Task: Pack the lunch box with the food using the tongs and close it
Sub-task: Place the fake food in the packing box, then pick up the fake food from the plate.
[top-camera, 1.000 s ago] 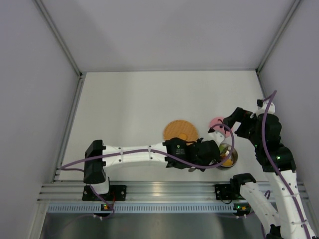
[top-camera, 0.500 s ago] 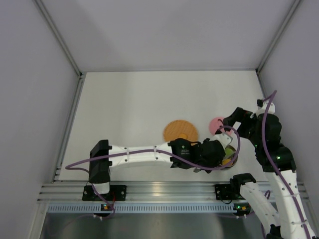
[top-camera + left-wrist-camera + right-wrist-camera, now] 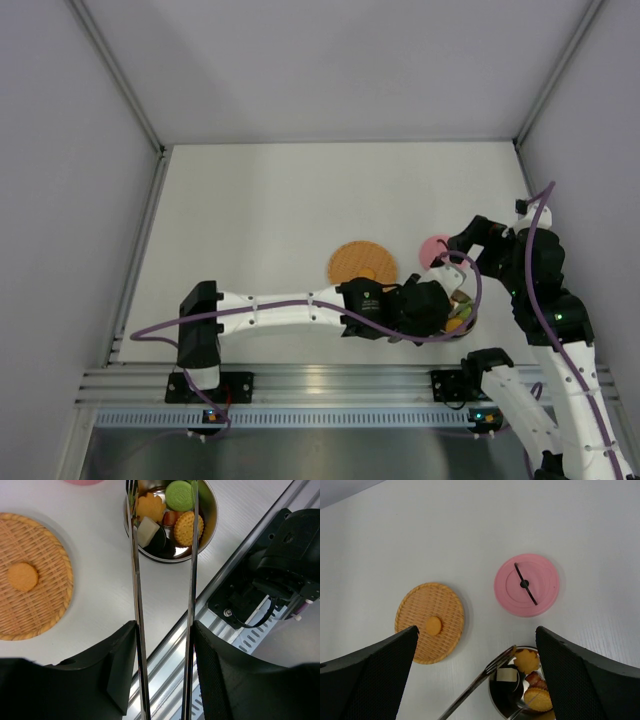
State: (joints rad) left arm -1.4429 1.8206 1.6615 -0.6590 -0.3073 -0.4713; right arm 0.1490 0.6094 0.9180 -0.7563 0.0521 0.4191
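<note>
Tongs (image 3: 136, 580) in L claw (image 3: 164, 627) | tips over lunch box (image 3: 211, 517) | lid (image 3: 526, 584) off

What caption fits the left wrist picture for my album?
Silver tongs hover over the lunch box of food; one orange piece waits on the mat.

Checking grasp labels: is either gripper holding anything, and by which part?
The left gripper holds the tongs by both arms, well back from the tips. The right gripper is open and holds nothing.
</note>
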